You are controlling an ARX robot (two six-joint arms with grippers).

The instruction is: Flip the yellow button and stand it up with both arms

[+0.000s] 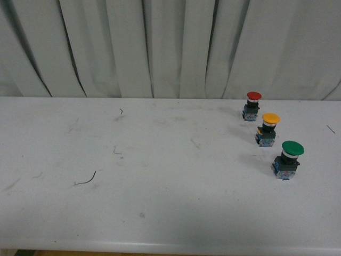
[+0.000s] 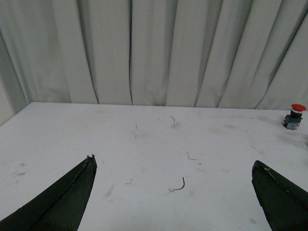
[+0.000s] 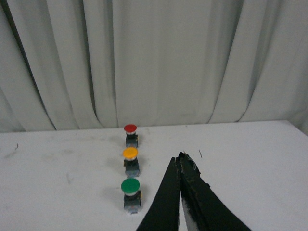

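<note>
Altogether three mushroom-capped push-buttons stand upright on the scuffed white table: small yellow-capped button, red-capped button, larger green-capped button, all beyond and beside the right gripper, whose jaws are closed, empty; the left gripper has its jaws wide apart, empty; pale pleated curtain behind.

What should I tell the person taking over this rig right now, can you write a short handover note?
Left gripper: open, fingers wide apart, holding nothing.
Right gripper: shut, empty, beside the button row.
Yellow button: upright on the table, cap up, at the right side, between the red button behind it and the green button in front.
Done: nothing visible yet; neither arm touches it.
Left: grasp the yellow button, flip it and stand it using both arms.
</note>
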